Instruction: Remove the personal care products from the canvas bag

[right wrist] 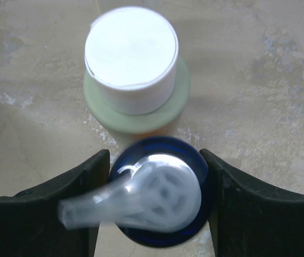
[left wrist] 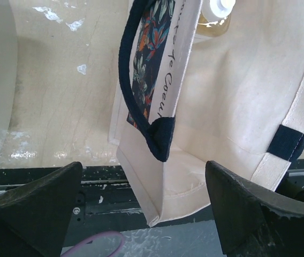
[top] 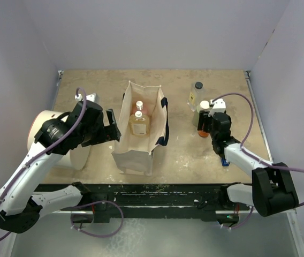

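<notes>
The beige canvas bag (top: pixel 133 155) stands open in the middle of the table. Inside it are a pink pump bottle (top: pixel 139 106) and a clear yellowish white-capped bottle (top: pixel 138 126). My left gripper (top: pixel 114 129) is open and empty beside the bag's left wall; in the left wrist view (left wrist: pixel 152 214) its jaws straddle the bag's (left wrist: pixel 227 107) near corner without touching. My right gripper (top: pixel 207 128) is opening around the orange-and-dark-blue pump bottle (right wrist: pixel 157 143), upright right of the bag. The olive-green white-capped bottle (right wrist: pixel 130 48) stands just beyond it. The clear black-capped bottle (top: pixel 197 89) stands farther back.
A large white cylinder (top: pixel 61 142) stands at the left, under my left arm. A flat blue-and-black tool (top: pixel 225 160) lies by the front edge on the right, under my right arm. White walls close in the back and sides.
</notes>
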Available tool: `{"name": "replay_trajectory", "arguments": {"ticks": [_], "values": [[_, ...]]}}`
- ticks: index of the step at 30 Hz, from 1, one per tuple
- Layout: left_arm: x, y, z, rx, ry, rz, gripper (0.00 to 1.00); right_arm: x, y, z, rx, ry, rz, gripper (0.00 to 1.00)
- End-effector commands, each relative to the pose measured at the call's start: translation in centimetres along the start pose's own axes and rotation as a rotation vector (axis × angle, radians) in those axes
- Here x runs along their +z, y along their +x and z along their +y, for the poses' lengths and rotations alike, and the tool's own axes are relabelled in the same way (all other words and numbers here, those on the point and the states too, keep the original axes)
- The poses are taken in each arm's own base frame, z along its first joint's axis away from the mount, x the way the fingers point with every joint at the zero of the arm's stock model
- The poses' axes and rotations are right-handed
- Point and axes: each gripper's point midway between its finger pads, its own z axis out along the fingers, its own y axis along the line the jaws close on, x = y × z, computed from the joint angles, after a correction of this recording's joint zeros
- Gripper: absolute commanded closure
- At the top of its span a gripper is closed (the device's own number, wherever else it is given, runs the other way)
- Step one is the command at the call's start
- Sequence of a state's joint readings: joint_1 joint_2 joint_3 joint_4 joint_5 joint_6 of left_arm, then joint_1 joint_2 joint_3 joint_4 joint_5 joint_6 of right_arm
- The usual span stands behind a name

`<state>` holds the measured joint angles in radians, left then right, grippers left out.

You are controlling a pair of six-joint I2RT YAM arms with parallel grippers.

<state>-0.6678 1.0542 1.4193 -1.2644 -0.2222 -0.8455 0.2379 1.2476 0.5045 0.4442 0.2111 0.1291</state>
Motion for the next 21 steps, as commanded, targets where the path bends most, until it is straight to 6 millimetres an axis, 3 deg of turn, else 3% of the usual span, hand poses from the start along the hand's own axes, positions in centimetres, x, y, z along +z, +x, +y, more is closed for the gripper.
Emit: {"name": "replay_trajectory", "arguments": {"ticks": [1, 4, 7, 15, 18, 21], "values": [[-0.9, -1.1, 0.7, -0.035, -0.019, -0.065, 0.01, -0.8, -6.6, 0.4, 0.052, -0.020, -0.192, 0.28], [-0.9, -1.0, 0.5, -0.045, -0.009, -0.060, 0.01, -1.4, -6.5, 0.1, 0.056, -0.008, -0.197, 0.24], [-0.5, -0.6, 0.0, -0.065, 0.012, -0.044, 0.01, -2.3, -6.6, 0.0, 0.060, -0.013, -0.209, 0.12], [0.9, 1.5, -0.7, -0.112, 0.064, 0.027, 0.01, -6.0, -9.2, 1.1, 0.092, -0.107, -0.247, 0.00], [1.1, 2.2, -0.4, -0.112, 0.057, 0.052, 0.01, -7.2, -11.4, 1.3, 0.080, -0.132, -0.301, 0.00], [1.1, 2.9, 0.0, -0.111, 0.047, 0.077, 0.01, -8.5, -14.3, 2.8, 0.051, -0.222, -0.351, 0.00]]}}
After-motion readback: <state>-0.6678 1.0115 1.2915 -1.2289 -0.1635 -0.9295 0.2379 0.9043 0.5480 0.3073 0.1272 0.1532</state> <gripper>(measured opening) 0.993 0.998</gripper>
